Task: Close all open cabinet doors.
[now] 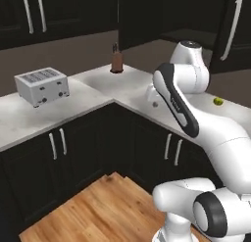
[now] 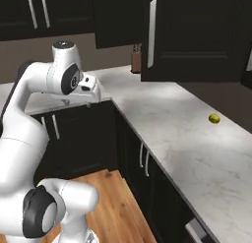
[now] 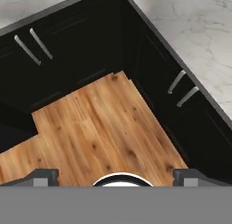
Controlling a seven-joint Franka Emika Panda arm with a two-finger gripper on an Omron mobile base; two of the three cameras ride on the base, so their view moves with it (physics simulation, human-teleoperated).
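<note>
A tall, nearly black cabinet door (image 2: pixel 197 35) with a long silver handle (image 2: pixel 151 33) stands swung out over the marble counter; it also appears at the upper right (image 1: pixel 238 35). Two upper doors (image 1: pixel 34 11) at the far left lie flush, side by side. My gripper (image 2: pixel 81 102) hangs over the floor in front of the counter's corner, pointing down, well left of and below the swung-out door. Its jaws are open and hold nothing. In the hand view my gripper (image 3: pixel 118 175) looks down at the wooden floor (image 3: pixel 99 128), with one fingertip (image 3: pixel 45 175) at each side.
A silver toaster (image 1: pixel 41 85) sits on the left counter. A knife block (image 1: pixel 116 60) stands in the back corner. A small yellow-green fruit (image 2: pixel 214 118) lies on the right counter. Black base cabinets (image 3: pixel 181 89) with silver handles line the L-shaped corner.
</note>
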